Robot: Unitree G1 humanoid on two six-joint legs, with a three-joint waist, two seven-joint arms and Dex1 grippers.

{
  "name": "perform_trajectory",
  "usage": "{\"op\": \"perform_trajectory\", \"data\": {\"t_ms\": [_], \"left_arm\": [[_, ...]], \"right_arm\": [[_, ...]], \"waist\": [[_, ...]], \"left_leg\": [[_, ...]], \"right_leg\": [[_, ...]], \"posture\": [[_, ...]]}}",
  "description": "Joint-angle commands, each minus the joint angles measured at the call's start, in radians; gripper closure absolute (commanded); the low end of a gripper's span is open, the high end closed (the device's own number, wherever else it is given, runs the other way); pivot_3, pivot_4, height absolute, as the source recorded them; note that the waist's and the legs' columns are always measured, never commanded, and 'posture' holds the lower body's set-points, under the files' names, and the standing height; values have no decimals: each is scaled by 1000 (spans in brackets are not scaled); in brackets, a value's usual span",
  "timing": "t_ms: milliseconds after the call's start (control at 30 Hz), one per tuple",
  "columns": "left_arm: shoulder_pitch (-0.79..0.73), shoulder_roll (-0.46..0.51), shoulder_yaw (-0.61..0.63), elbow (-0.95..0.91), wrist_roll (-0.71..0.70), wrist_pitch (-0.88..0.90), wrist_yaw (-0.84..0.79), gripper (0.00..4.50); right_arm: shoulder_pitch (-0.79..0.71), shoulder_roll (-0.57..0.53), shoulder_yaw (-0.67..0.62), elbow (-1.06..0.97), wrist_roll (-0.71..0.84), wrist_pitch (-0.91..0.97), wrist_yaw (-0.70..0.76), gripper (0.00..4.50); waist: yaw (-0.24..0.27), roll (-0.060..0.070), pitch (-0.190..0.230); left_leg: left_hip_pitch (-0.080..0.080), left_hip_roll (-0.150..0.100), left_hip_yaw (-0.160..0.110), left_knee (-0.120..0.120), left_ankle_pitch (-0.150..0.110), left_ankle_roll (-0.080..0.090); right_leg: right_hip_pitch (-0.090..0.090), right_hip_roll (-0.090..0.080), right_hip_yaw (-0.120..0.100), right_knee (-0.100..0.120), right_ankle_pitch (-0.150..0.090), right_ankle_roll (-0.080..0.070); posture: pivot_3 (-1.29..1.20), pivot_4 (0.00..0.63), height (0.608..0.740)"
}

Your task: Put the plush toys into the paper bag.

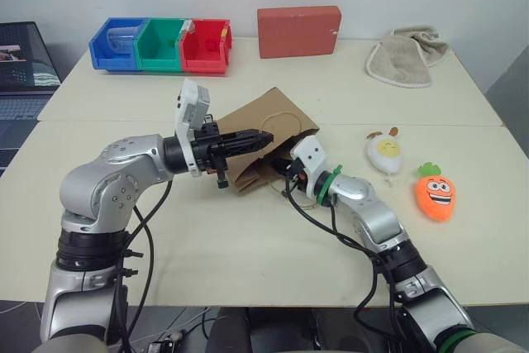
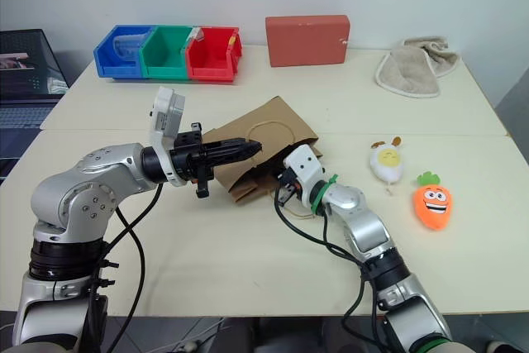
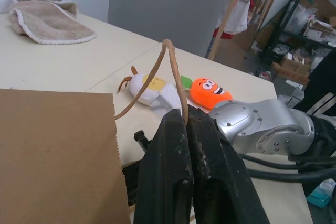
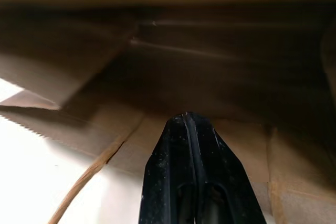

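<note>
On the table (image 1: 248, 245), right hand (image 4: 186, 116) seemingly inside the paper bag (image 1: 269, 134).

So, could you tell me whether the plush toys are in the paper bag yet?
Not yet: the egg toy and carrot toy lie on the table, beside the paper bag.

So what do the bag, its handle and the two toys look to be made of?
Paper bag: brown kraft paper, matte, creased, with a serrated top edge. Handle: thin twisted cord, likely paper twine. Carrot toy and egg toy: soft plush fabric, fuzzy and rounded, with stitched or printed faces.
</note>
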Motion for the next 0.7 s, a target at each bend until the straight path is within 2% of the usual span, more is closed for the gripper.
{"op": "perform_trajectory", "data": {"t_ms": [33, 267, 400, 700], "left_arm": [[-30, 11, 60, -21, -27, -3, 24, 4500], [-112, 90, 126, 27, -5, -55, 9, 4500], [-134, 119, 121, 52, 23, -85, -6, 4500], [-261, 92, 119, 113, 102, -210, 21, 4500]], "right_arm": [[-17, 29, 4, 36, -29, -21, -24, 4483], [0, 59, -8, 58, -47, 2, -37, 4483], [6, 63, -15, 53, -51, 8, -46, 4483], [2, 55, -8, 71, -54, 18, -33, 4483]], "waist": [[-1, 0, 0], [-2, 0, 0], [-3, 0, 0], [-2, 0, 0]], "left_leg": [[0, 0, 0, 0, 0, 0], [-2, 0, 0, 0, 0, 0], [-2, 0, 0, 0, 0, 0], [-2, 0, 0, 0, 0, 0]], "right_leg": [[0, 0, 0, 0, 0, 0], [-2, 0, 0, 1, 0, 0], [-3, 0, 0, 1, 0, 0], [-3, 0, 0, 1, 0, 0]], "posture": [[0, 150, 740], [0, 150, 740], [0, 150, 740], [0, 150, 740]]}}
